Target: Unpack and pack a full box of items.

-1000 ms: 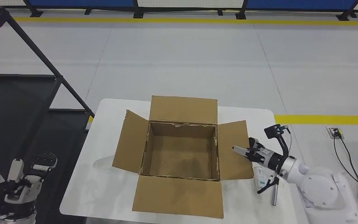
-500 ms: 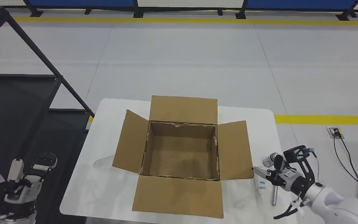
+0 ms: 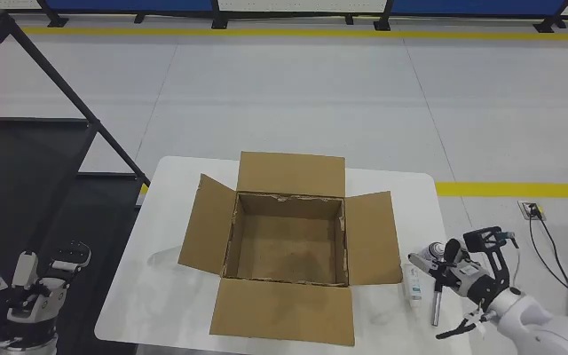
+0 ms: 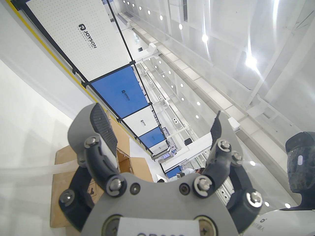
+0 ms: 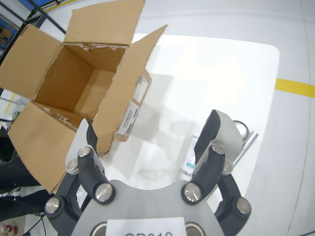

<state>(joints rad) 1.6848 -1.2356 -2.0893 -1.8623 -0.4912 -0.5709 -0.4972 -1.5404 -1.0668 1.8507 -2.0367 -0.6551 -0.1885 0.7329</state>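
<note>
Cardboard box [image 3: 289, 174] mouth-up, flaps splayed outward; left and right jaws released, empty.

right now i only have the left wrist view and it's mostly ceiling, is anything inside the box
Observer: No, the box is empty, with all four flaps open.
Operator: ok so where are the items
Observer: A white bottle and a metal rod are on the table, just past the flap on the right arm's side.
Operator: right gripper got anything
Observer: No, the right gripper is open and empty, above the table near the bottle.
</note>
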